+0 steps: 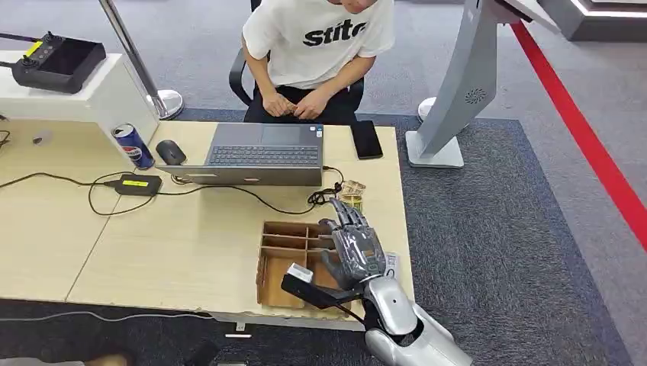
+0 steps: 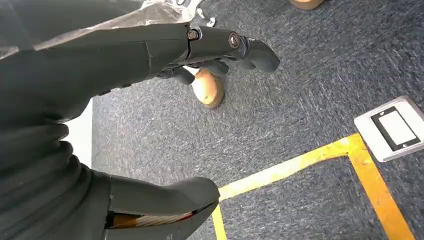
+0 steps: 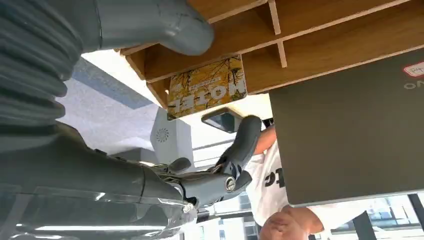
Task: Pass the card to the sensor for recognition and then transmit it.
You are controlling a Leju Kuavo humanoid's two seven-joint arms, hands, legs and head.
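Left hand (image 2: 150,100) hangs over grey carpet floor (image 2: 300,90), thumb and darker fingers apart, nothing held. Yellow tape lines (image 2: 300,162) cross the carpet. Grey floor plate (image 2: 392,128) with black-framed white rectangle near tape corner. Tan rounded object (image 2: 209,89) just beyond fingertips, unclear what.

Head view: bright, even overhead light, sharp, soft short shadows under the open grey laptop (image 1: 263,156) at 11 o'clock. Left wrist view: grey ribbed hand cover (image 2: 60,100) blurred w/ glare at 9 o'clock. Right wrist view: blown-out backlight at 6 o'clock, near hand soft.
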